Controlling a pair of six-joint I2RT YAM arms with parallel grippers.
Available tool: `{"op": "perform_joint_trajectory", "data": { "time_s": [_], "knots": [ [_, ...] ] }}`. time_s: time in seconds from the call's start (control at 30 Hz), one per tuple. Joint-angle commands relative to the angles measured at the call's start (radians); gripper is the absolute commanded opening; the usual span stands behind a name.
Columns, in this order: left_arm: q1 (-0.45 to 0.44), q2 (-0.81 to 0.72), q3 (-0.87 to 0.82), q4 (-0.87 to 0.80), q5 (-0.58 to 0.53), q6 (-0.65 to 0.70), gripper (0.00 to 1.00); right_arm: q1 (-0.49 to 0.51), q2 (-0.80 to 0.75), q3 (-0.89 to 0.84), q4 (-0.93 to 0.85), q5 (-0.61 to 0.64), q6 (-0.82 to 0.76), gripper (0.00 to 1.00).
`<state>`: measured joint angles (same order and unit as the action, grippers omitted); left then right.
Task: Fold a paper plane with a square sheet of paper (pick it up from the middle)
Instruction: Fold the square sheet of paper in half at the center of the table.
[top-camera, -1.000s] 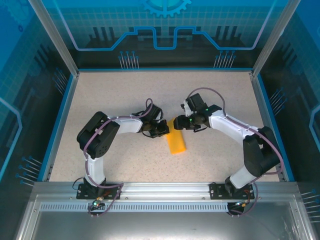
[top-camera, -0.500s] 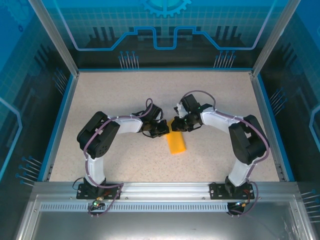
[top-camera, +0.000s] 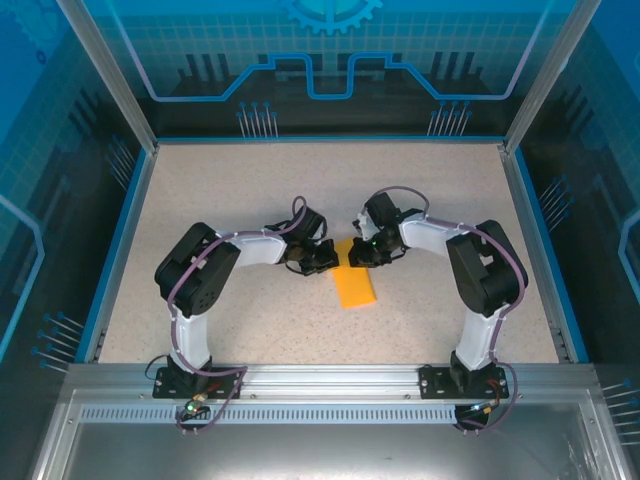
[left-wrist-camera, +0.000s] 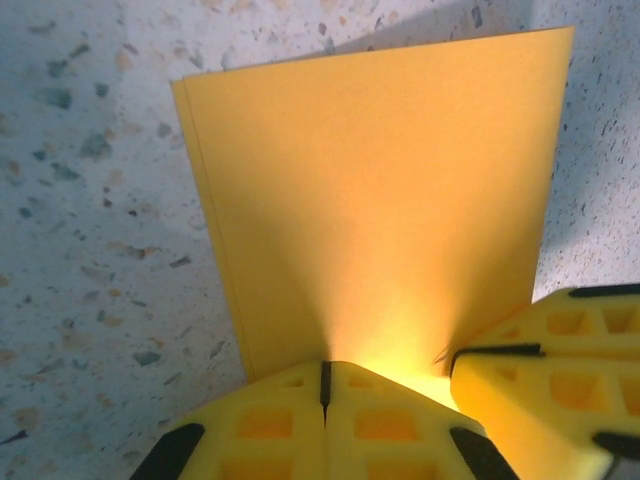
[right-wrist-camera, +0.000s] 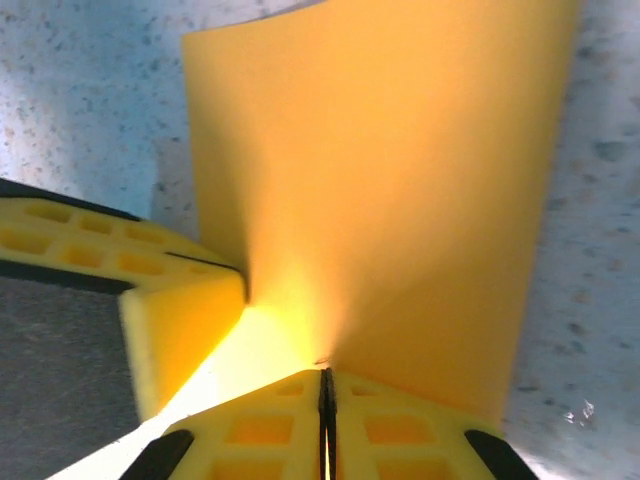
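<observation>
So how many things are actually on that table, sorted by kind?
Sheet of paper, orange-yellow: 1
Robot arms: 2, the left arm and the right arm
End effectors: 2, the left end effector and the right end effector, the left one shut and the right one nearly shut at the sheet's middle
Total: 5

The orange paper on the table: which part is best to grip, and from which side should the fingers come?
Probably its middle, coming in from above. The paper is thin and lies along the table, so only a fold of it can be pinched; the left gripper is shut there and the right gripper nearly shut.
</observation>
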<state>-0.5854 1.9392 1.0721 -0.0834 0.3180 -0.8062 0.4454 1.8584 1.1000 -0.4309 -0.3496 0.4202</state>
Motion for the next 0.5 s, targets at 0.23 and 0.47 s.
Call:
{"op": "perform_joint_trajectory", "data": {
  "time_s": [0.23,0.47],
  "knots": [
    [-0.007,0.083,-0.038,-0.232,-0.134,-0.010,0.00,-0.087,0.025,-0.117,0.025,-0.013,-0.034,0.11],
    [-0.007,0.086,-0.048,-0.233,-0.138,-0.025,0.00,-0.164,-0.106,-0.198,0.035,0.008,-0.029,0.11]
  ]
}}
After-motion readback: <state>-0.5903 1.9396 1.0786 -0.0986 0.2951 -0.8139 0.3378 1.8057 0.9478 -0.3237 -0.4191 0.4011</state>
